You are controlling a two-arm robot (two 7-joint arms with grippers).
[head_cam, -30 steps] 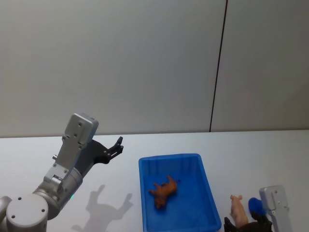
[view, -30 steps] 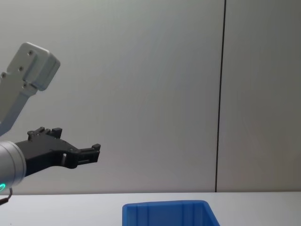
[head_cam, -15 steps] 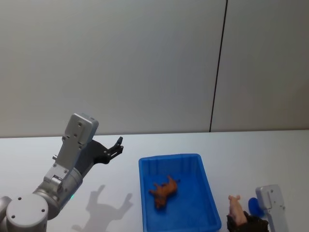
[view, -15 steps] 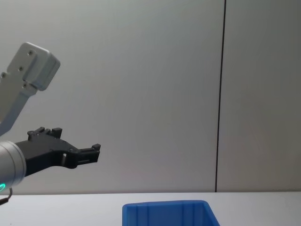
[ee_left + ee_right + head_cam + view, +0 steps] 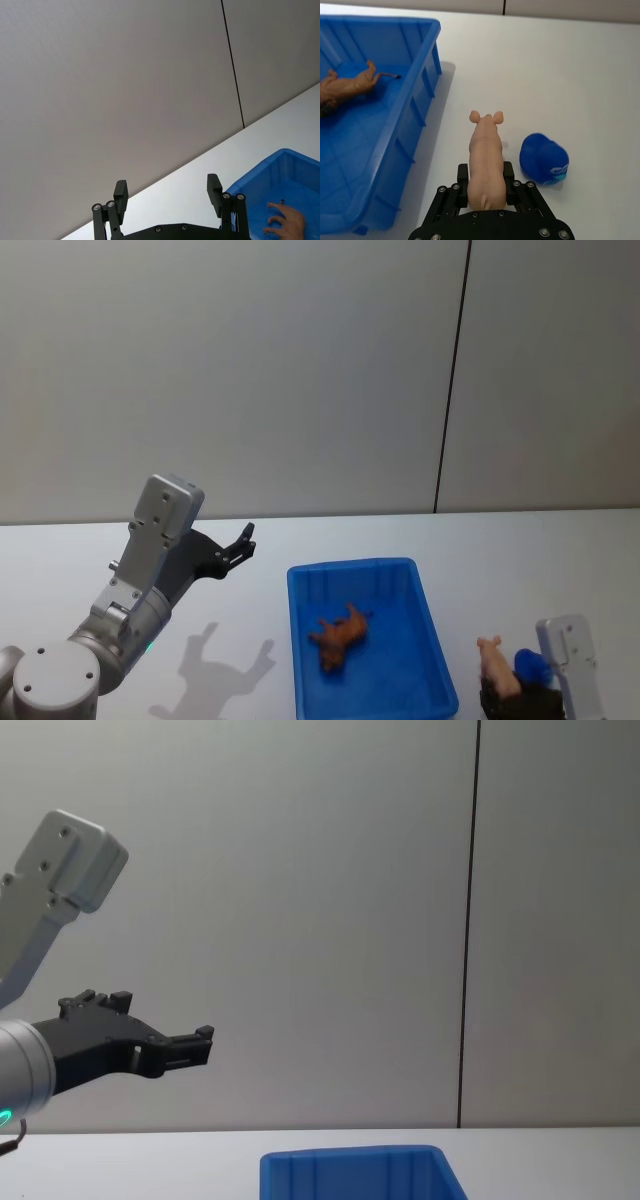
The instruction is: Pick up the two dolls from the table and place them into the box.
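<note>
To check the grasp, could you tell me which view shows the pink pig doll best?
The right wrist view: the pink pig doll shows full-length, the right hand closed on its rear. The head view shows it small, near the lower right corner. The chest and left wrist views face the blue box.

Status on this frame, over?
Left gripper open, raised left of box. Right gripper shut on pink pig doll, right of box. Brown doll in box. Blue cap beside pig doll.

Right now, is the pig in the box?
No, the pig is outside the box, on its right, between the right gripper's fingers.
</note>
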